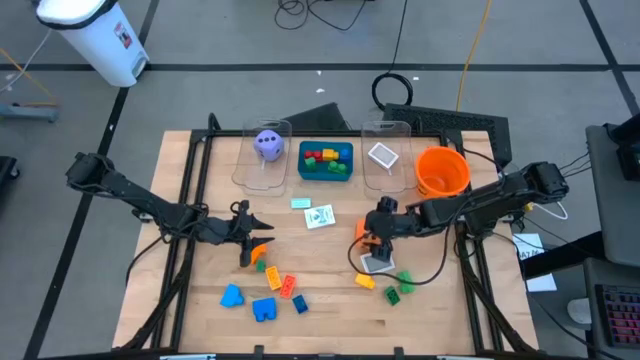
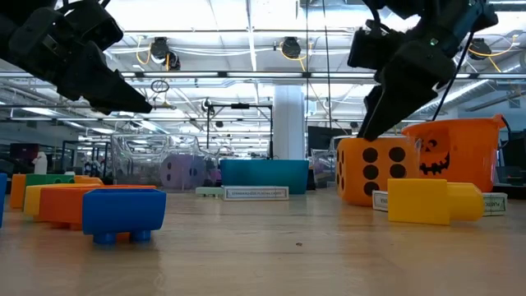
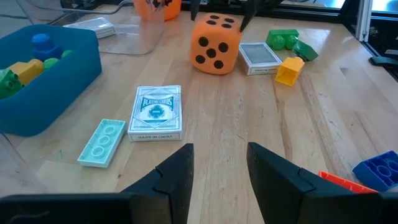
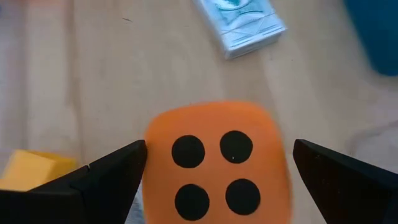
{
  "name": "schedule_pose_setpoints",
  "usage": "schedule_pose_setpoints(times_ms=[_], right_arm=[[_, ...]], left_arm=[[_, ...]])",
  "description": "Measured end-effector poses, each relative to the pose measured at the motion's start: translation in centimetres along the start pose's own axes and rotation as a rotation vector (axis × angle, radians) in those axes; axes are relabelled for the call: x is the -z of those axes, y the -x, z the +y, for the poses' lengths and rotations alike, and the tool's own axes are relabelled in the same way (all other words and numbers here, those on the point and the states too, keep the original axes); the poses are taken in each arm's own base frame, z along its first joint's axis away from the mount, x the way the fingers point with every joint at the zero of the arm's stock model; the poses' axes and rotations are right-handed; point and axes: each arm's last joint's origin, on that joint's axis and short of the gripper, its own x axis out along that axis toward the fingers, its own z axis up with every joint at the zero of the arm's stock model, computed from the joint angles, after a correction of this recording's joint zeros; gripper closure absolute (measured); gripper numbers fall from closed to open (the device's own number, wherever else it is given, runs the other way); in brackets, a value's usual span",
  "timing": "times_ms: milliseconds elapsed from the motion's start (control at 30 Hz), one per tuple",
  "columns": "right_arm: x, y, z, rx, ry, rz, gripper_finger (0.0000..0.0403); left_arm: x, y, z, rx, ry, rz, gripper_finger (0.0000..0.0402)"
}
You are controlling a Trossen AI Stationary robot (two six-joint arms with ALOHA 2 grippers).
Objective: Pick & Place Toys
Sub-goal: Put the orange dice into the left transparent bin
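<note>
Orange die (image 4: pixel 214 165) sits between our right gripper (image 4: pixel 217 168) fingers, spread wide; left gripper (image 3: pixel 219 171) fingers apart, holding nothing

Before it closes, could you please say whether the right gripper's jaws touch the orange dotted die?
Apart: the right wrist view shows wood between one jaw and the orange dotted die.

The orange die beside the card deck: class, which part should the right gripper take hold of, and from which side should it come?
Grip the orange die across two opposite flat side faces, coming straight down from above. It sits flat on the table with its four-dot face up, and the open right gripper already straddles it, jaws wider than the die. A card deck lies close beside it, so descend vertically.
</note>
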Motion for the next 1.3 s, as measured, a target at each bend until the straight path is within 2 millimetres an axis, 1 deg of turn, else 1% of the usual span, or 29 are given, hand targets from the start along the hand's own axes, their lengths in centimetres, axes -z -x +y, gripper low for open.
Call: schedule_pose_setpoints(times_ms=[67, 267, 400, 767, 867, 967, 1067, 1167, 1300], right_arm=[[0.5, -0.3, 0.0, -0.032, -0.007, 0.016, 0.0003], [1.2, -0.8, -0.2, -0.037, -0.015, 0.007, 0.0003], [1.1, -0.8, -0.1, -0.040, 0.029, -0.001, 0.0003], [1.0, -0.9, -0.1, -0.049, 0.014, -0.022, 0.0003], [1.0, -0.9, 0.0, -0.068, -0.010, -0.012, 0.0003], [1.1, -0.9, -0.2, -0.111, -0.078, 0.028, 0.0004], [1.4, -1.0, -0.7, -0.117, -0.126, 0.083, 0.0009], [1.7, -1.0, -1.0, -0.118, -0.132, 0.122, 0.0018], [1.7, -1.1, -1.2, -0.171, -0.148, 0.155, 0.0045]], left_arm=[[0.0, 0.0, 0.0, 0.000, -0.001, 0.000, 0.0249], [0.0, 0.0, 0.0, 0.000, 0.000, 0.000, 0.0249], [0.0, 0.0, 0.0, 0.000, 0.000, 0.000, 0.0249], [0.0, 0.0, 0.0, 0.000, 0.001, 0.000, 0.0249], [0.0, 0.0, 0.0, 0.000, 0.001, 0.000, 0.0249], [0.0, 0.0, 0.0, 0.000, 0.001, 0.000, 0.0249], [0.0, 0.0, 0.0, 0.000, 0.001, 0.000, 0.0249], [0.0, 0.0, 0.0, 0.000, 0.001, 0.000, 0.0249], [0.0, 0.0, 0.0, 0.000, 0.001, 0.000, 0.0249]])
